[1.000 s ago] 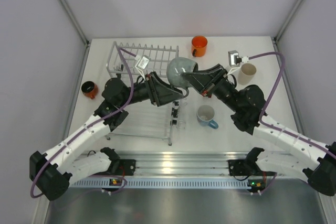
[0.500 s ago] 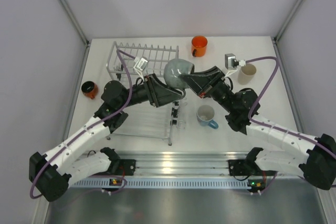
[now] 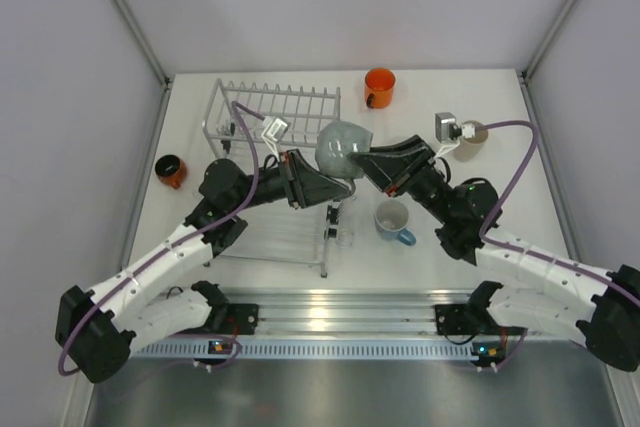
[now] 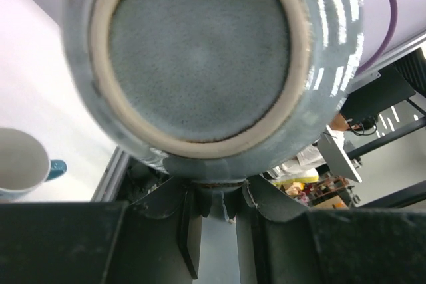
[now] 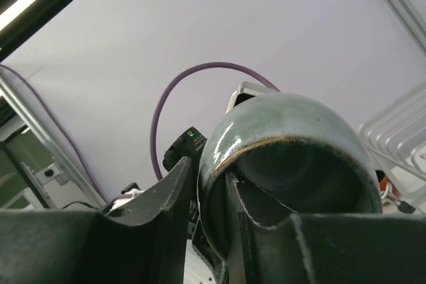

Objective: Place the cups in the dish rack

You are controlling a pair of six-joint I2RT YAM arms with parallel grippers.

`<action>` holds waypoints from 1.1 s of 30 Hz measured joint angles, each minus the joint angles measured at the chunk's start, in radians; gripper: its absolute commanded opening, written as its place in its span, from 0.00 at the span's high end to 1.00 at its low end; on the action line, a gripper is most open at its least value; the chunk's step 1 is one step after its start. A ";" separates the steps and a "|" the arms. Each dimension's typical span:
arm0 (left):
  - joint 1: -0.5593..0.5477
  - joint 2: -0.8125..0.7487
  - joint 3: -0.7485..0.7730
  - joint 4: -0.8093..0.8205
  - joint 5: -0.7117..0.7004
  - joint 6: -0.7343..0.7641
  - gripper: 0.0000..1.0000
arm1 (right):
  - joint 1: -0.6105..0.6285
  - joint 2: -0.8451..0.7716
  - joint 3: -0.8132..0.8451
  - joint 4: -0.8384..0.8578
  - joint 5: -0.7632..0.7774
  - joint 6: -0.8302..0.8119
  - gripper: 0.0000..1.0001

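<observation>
A grey-blue glazed mug (image 3: 341, 144) hangs in the air over the right end of the dish rack (image 3: 262, 103), held by its handle. My left gripper (image 3: 332, 173) is shut on its handle; the left wrist view shows the mug's underside (image 4: 200, 51) above the gripper (image 4: 216, 194). My right gripper (image 3: 366, 160) is opening around the mug's rim (image 5: 293, 131), one finger inside and one outside (image 5: 210, 191). On the table stand a bright orange mug (image 3: 380, 84), a light blue mug (image 3: 393, 220), a beige mug (image 3: 473, 133) and a dark red-orange mug (image 3: 170, 170). No red mug with white inside shows.
A clear utensil holder (image 3: 340, 219) hangs at the rack's right front corner. Grey walls close the table at left, right and back. The light blue mug also shows in the left wrist view (image 4: 20, 164), and rack wires show in the right wrist view (image 5: 399, 131).
The held mug and both grippers have shifted slightly toward the near side. The right wrist has moved so that it now covers more of the beige mug.
</observation>
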 measured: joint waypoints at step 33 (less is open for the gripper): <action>-0.003 -0.145 0.015 -1.085 -0.927 0.469 1.00 | 0.001 -0.517 -0.098 -0.714 0.248 -0.357 0.38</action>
